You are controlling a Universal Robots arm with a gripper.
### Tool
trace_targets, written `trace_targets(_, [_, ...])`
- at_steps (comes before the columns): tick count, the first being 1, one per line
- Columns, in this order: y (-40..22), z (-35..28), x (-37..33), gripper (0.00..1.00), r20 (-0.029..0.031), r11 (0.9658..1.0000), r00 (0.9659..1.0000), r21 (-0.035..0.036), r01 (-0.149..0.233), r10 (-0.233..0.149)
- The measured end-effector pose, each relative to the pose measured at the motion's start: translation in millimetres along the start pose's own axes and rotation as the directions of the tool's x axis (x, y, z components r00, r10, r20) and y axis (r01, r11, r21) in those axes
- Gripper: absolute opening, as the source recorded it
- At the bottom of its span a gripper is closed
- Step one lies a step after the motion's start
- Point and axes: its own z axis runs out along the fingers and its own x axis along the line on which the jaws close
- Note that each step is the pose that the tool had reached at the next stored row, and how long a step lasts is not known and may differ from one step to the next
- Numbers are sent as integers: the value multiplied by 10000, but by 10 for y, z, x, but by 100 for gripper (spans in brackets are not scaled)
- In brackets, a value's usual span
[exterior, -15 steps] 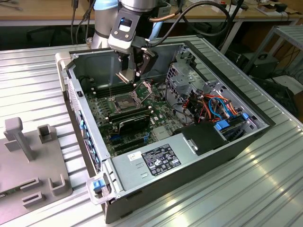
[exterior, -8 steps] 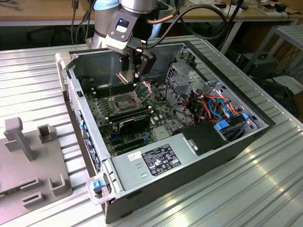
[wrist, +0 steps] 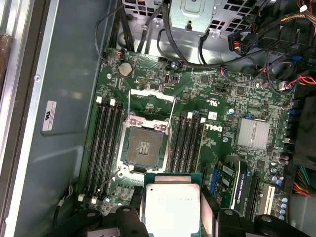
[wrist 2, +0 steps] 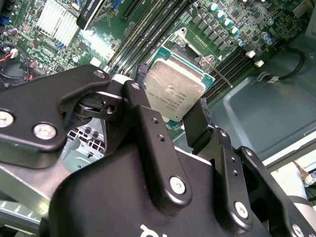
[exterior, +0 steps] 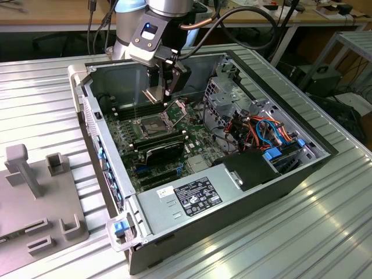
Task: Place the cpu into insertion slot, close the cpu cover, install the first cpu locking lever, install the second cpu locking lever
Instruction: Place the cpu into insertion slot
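gripper (wrist: 173, 218) clamped on the chip (wrist: 171, 203) by two opposite edges, holding it in the air clear of the board, with the empty socket (wrist: 143, 147) below and just off to one side, cover (wrist: 151, 95) flipped open
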Motion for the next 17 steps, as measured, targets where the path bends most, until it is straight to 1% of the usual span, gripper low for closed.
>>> trace_targets(7, [0,1,0,55,0,10000,10000,0,-9,9])
trace_targets(9, [4,9,2,55,3,9999,9999,3,-162,162])
trace_targets(11, [5,22,3,55,15,9989,9989,10,-462,462])
trace_targets(13, [10,35,6,55,21,9979,9979,13,-651,651])
trace_targets(17, [30,60,48,55,31,9969,9969,16,-782,782])
